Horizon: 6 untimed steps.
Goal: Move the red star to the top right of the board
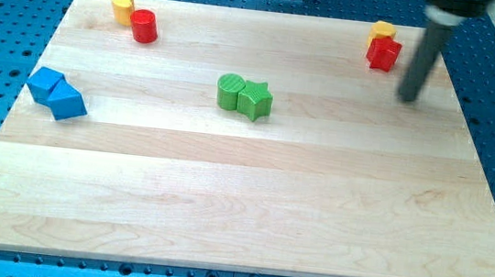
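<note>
The red star (pixel 384 53) lies near the board's top right corner, touching a yellow block (pixel 383 30) just above it. My rod comes down from the view's top right; my tip (pixel 407 98) rests on the board a little right of and below the red star, not touching it.
A red cylinder (pixel 144 26) and a yellow block (pixel 123 5) sit at the top left. A green cylinder (pixel 230 92) and green star (pixel 255 100) touch near the centre. Two blue blocks (pixel 46 84) (pixel 68 101) lie at the left edge. The wooden board (pixel 240 211) sits on a blue perforated table.
</note>
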Each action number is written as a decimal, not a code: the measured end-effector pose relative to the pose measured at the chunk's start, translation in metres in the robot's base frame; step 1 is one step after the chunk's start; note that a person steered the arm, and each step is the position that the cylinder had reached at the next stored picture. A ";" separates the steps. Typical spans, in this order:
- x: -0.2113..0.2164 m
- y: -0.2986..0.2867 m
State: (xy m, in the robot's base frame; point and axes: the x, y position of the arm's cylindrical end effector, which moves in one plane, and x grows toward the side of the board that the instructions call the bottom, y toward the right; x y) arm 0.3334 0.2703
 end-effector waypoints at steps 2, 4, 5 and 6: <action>-0.100 -0.041; -0.095 -0.209; 0.004 -0.189; 0.007 -0.108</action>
